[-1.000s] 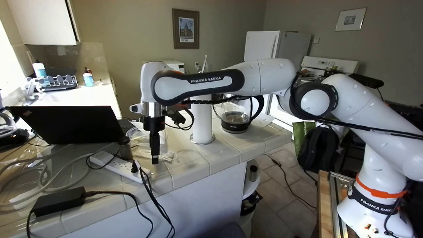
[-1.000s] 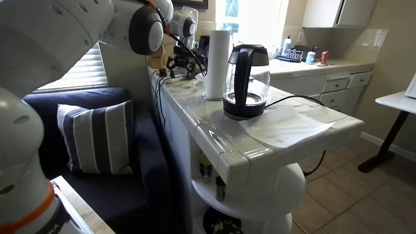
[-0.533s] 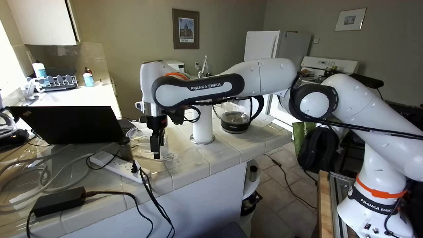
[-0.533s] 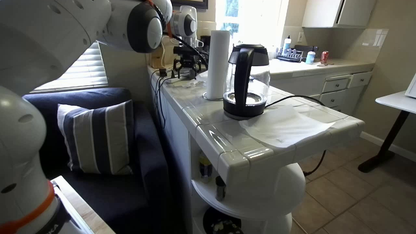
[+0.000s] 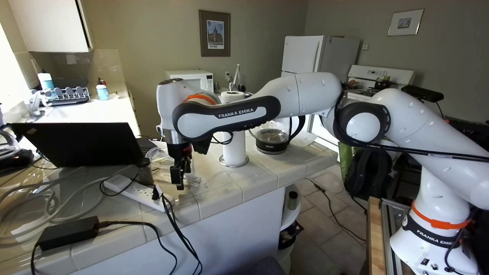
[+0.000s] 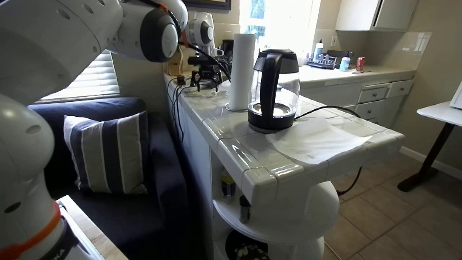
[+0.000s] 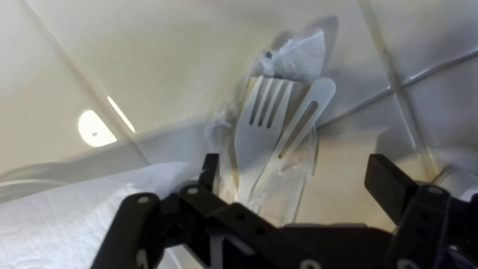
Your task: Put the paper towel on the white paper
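The white paper towel roll [image 5: 234, 149] stands upright on its round stand, also in an exterior view [image 6: 242, 72]. The white paper [image 6: 319, 141] lies flat near the counter's end, beyond the kettle. My gripper [image 5: 182, 180] points down over the counter, to the left of the roll there and apart from it. In the wrist view my gripper [image 7: 293, 160] is open, with nothing held between the wide-apart fingers. A bagged plastic fork [image 7: 261, 130] lies on the tiles below the gap. A white quilted sheet [image 7: 74, 213], seemingly paper towel, lies at lower left.
A glass kettle [image 6: 274, 115] stands between the roll and the white paper. A power strip [image 5: 139, 193] with black cables lies beside my gripper. A black laptop [image 5: 76, 145] and a dark cylinder [image 5: 144, 172] are behind. The counter edge [image 5: 217, 206] runs along the front.
My gripper has turned about its vertical axis, so both fingers now show in both exterior views. The arm has dipped in the last half second. The roll and the white paper have not moved.
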Controlling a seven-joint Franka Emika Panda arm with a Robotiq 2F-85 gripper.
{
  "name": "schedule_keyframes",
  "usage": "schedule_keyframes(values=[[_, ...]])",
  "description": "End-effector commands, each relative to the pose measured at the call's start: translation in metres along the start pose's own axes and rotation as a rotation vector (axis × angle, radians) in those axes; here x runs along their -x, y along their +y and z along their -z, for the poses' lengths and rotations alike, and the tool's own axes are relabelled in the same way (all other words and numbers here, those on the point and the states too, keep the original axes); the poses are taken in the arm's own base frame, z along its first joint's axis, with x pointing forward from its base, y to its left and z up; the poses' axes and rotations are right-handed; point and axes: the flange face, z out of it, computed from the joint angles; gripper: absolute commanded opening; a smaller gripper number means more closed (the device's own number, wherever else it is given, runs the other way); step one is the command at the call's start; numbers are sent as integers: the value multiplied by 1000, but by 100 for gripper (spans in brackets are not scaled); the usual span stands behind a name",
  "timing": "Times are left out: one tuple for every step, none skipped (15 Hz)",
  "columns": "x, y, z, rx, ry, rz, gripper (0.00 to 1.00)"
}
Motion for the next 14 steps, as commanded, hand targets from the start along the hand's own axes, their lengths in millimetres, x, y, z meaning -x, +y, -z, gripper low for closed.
schedule_keyframes(values=[[-14,-5,-7,84,43,-44,100],[-14,-2,-10,101,52,-50,99],[-17,-2,-10,116,75,-48,88],[-19,-2,-11,130,90,-43,74],[-21,-3,-12,139,105,-40,70],[-22,-3,-13,139,118,-37,63],[-23,-4,-14,138,122,-32,53],[-23,-5,-14,130,118,-26,46],[-23,-9,-13,128,114,-18,39],[-23,-11,-13,121,109,-15,31],[-22,-12,-11,121,100,-13,24],[-20,-11,-10,118,90,-12,17],[-19,-12,-7,118,84,-13,9],[-17,-12,-2,118,76,-13,3]])
